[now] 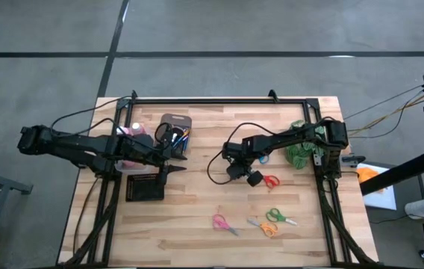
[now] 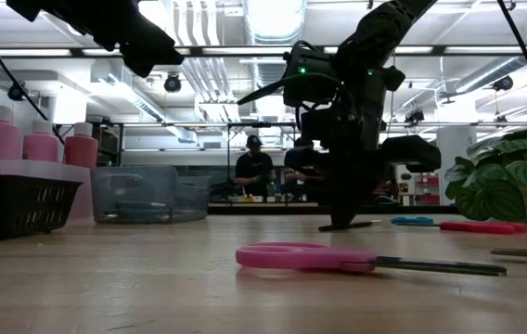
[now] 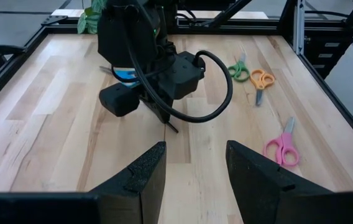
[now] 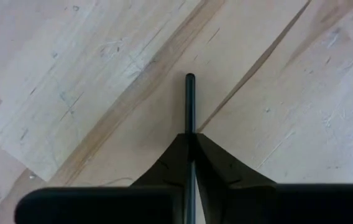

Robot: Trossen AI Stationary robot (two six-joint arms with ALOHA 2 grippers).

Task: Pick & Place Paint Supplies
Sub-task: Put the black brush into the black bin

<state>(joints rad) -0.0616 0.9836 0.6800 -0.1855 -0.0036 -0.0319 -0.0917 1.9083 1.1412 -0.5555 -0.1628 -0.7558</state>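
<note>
My right gripper [image 1: 234,172] stands near the middle of the table, pointing steeply down, and is shut on a thin black paintbrush [image 4: 190,106]. My left gripper [image 3: 192,168] hovers open over the left part of the table with nothing between its fingers, beside a grey bin [image 1: 175,128] of brushes. Three pink bottles [image 2: 39,144] with white caps stand at the left, behind a black mesh basket [image 2: 13,204]. My right gripper pinches the black brush's thin shaft [image 4: 191,138] between its two fingertips [image 4: 175,155], coming from above and pointing steeply down. The shaft runs on past the fingers to a free end [image 4: 190,78] close over the wood. Whether that end touches the table I cannot tell.
Scissors lie on the right half: a red pair, a blue pair [image 1: 269,181], a pink pair [image 1: 223,224], a green pair [image 1: 278,217] and an orange pair [image 1: 266,226]. A green leafy plant [image 1: 299,149] stands at the right. A clear tub [image 2: 147,193] sits at the left.
</note>
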